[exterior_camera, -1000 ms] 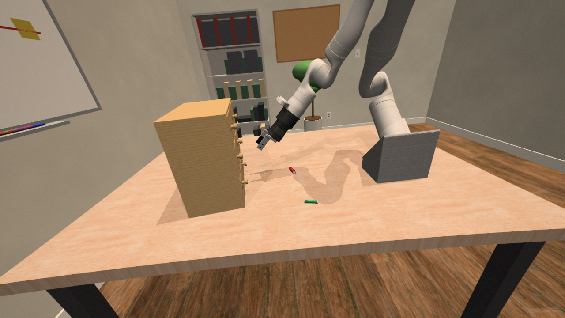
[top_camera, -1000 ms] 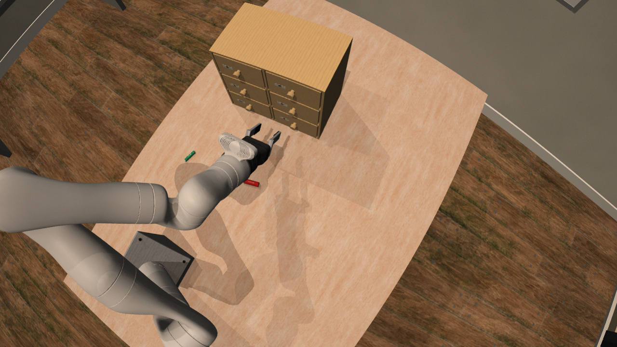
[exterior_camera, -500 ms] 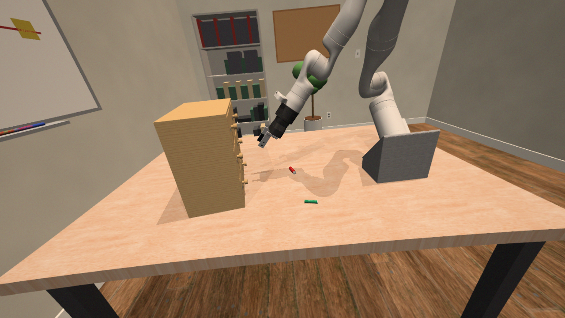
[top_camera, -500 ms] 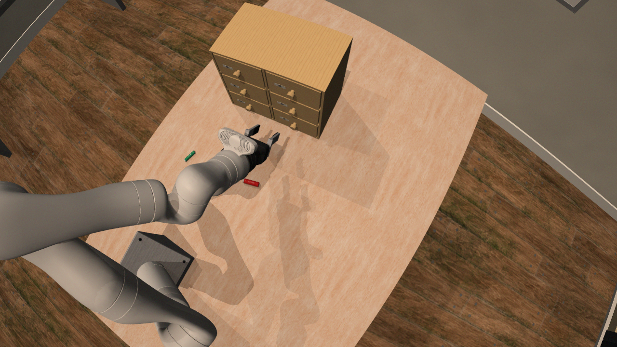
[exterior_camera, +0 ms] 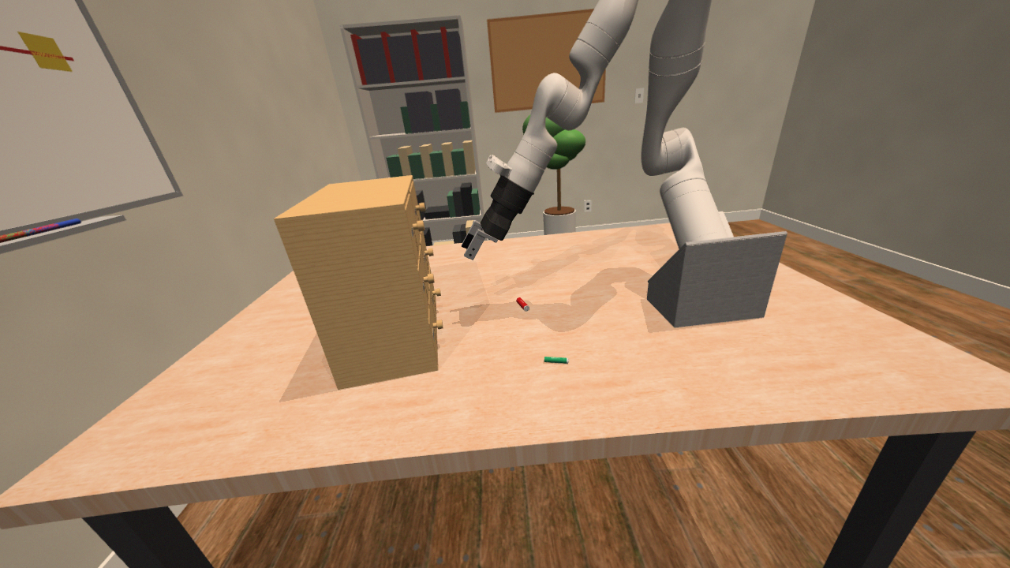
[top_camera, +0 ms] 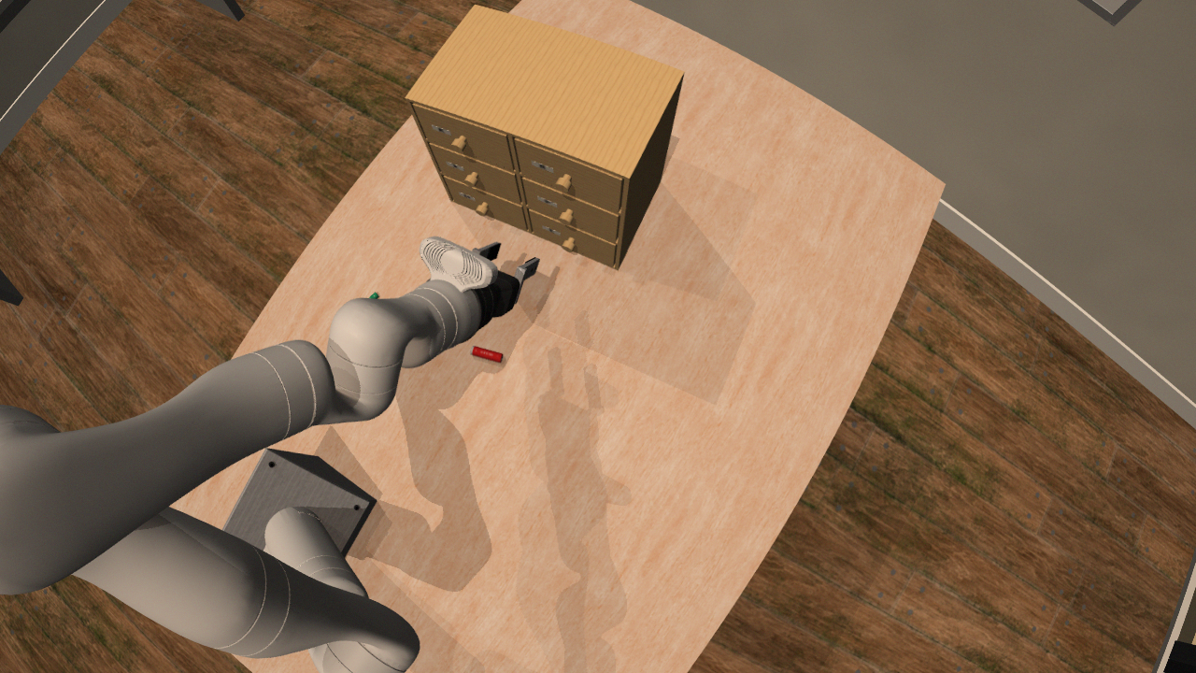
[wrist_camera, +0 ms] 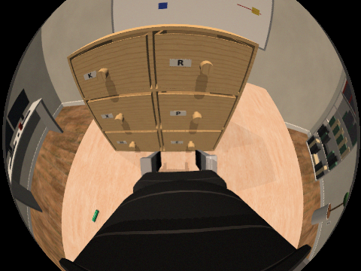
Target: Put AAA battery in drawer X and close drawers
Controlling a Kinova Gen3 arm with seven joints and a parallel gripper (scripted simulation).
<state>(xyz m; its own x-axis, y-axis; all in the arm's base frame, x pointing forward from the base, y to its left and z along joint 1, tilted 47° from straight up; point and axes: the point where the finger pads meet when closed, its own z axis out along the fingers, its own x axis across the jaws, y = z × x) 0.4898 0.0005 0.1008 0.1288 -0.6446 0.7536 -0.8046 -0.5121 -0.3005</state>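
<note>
Red and green batteries, one red [top_camera: 487, 353] [exterior_camera: 522, 304] and one green [top_camera: 374, 296] [exterior_camera: 555, 360] [wrist_camera: 95, 215], lie below my wide-open gripper [top_camera: 514, 256] [exterior_camera: 469, 245] [wrist_camera: 178, 157].

The jointed light-grey metal arm [top_camera: 365, 335] [exterior_camera: 562, 99] has swung its wrist section towards the counter [top_camera: 794, 250] [exterior_camera: 600, 416] [wrist_camera: 259, 211] edge nearest the slim green cylindrical battery [top_camera: 374, 295] [exterior_camera: 555, 360] [wrist_camera: 95, 215], now mostly covering it from above; the red cylindrical battery [top_camera: 487, 353] [exterior_camera: 522, 304] has come fully clear. The black-and-grey two-finger tool [top_camera: 510, 259] [exterior_camera: 471, 247] [wrist_camera: 178, 157] has risen slightly, pointing more steeply down.
</note>
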